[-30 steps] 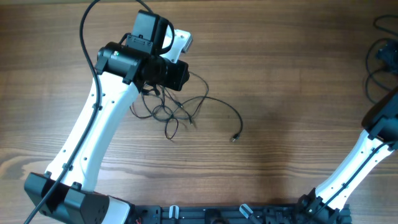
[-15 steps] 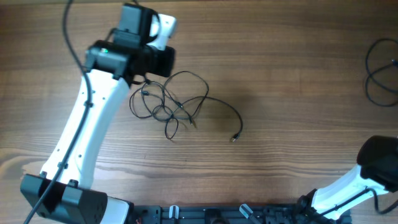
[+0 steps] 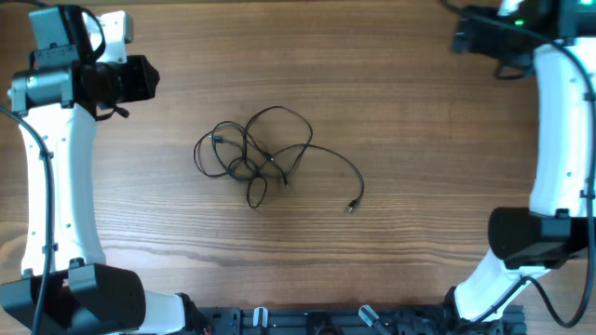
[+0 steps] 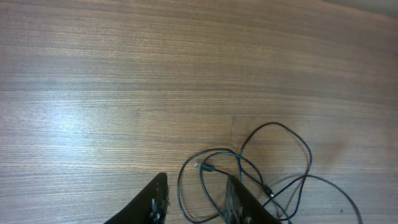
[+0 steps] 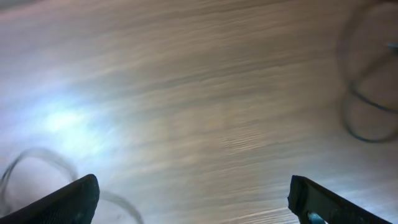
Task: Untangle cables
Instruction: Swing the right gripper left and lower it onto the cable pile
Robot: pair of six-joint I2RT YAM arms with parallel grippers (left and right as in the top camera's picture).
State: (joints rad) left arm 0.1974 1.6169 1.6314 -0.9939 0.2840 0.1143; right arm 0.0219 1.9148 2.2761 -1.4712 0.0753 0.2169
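Note:
The cables (image 3: 261,154) lie as a loose black tangle of loops at the table's middle, with one strand running right to a small plug (image 3: 351,207). My left gripper (image 3: 149,79) hangs high at the upper left, well clear of the tangle. In the left wrist view its fingers (image 4: 239,199) stand a little apart with nothing between them, and the cable loops (image 4: 273,162) show on the table beyond the left gripper (image 4: 196,199). My right gripper (image 3: 461,35) is at the upper right. The right gripper (image 5: 193,202) is wide open and empty in its blurred wrist view.
Wooden table (image 3: 419,140) all round the tangle. A blurred dark cable loop (image 5: 364,106) shows at the upper right of the right wrist view, and a faint one (image 5: 37,158) at its lower left. The right arm (image 3: 559,121) stands along the right edge.
My left arm has swung from over the tangle to the upper left corner, leaving the cables on the table. The right arm has risen to the upper right corner.

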